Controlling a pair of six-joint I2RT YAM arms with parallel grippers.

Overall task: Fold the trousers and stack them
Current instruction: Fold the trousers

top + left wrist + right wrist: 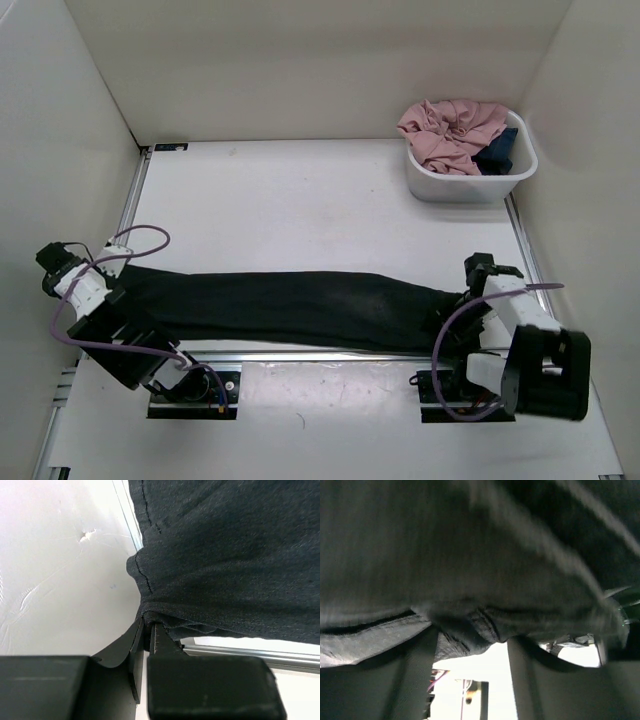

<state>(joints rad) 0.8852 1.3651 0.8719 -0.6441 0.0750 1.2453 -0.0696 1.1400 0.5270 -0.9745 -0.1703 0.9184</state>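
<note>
Draping the right hand (472, 647) (fingertips hidden, blurred), trousers (300, 305) hang.

The white table (300, 190) carried the trousers (300, 305), stretched out lengthwise along its near edge. A white tub (462, 188) stood at its far right corner.

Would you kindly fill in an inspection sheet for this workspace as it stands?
Surface: white table with a metal rail along its near edge.
Job's things: black trousers stretched lengthwise between both grippers, not yet folded.
Clutter: white tub at the far right, holding a pink garment and a dark blue garment.
Grippers: left gripper shut on one trouser end; right gripper is closing on the other end, fabric bunched between its fingers.
Cables: purple cables loop along both arms.
Surroundings: plain white walls on three sides.
</note>
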